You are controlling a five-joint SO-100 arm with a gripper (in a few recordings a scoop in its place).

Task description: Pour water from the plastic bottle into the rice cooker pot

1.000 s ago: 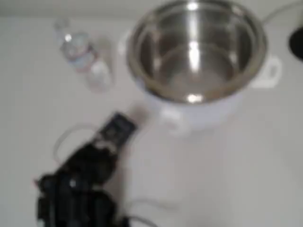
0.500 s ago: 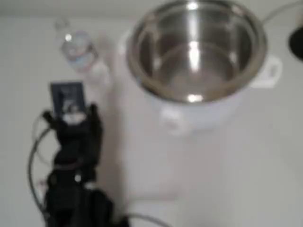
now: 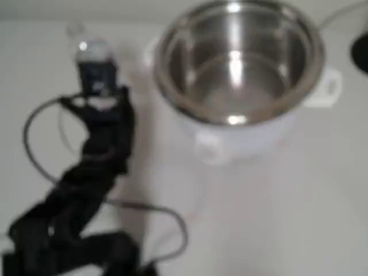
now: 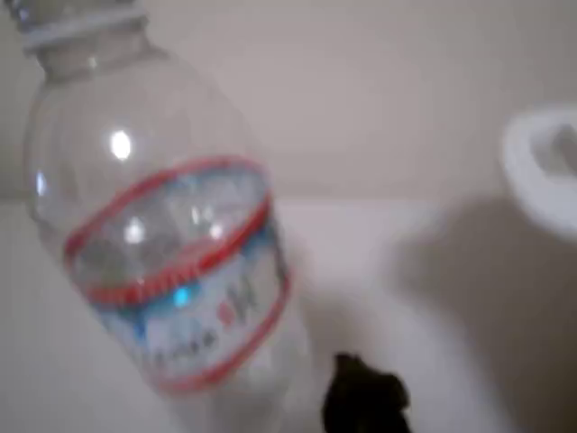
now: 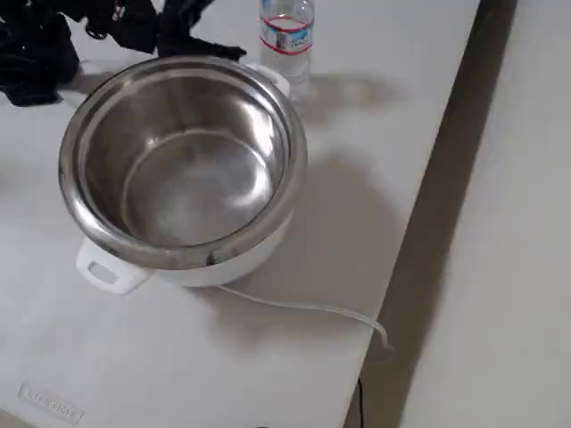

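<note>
White bench [image 5: 357, 134]; we've got our hand [image 3: 98, 95] just short of the upright plastic bottle [image 4: 162, 262], straight ahead, rice cooker pot [image 3: 238, 63] alongside. Fingers' spread: wide open.

Bright, even light. The overhead view is soft all over, with glare spots on the pot [image 3: 238, 63]. The wrist view blurs the bottle [image 4: 167, 244]. The fixed view is sharper; shadows fall rightward on the bench [image 5: 357, 223].
</note>
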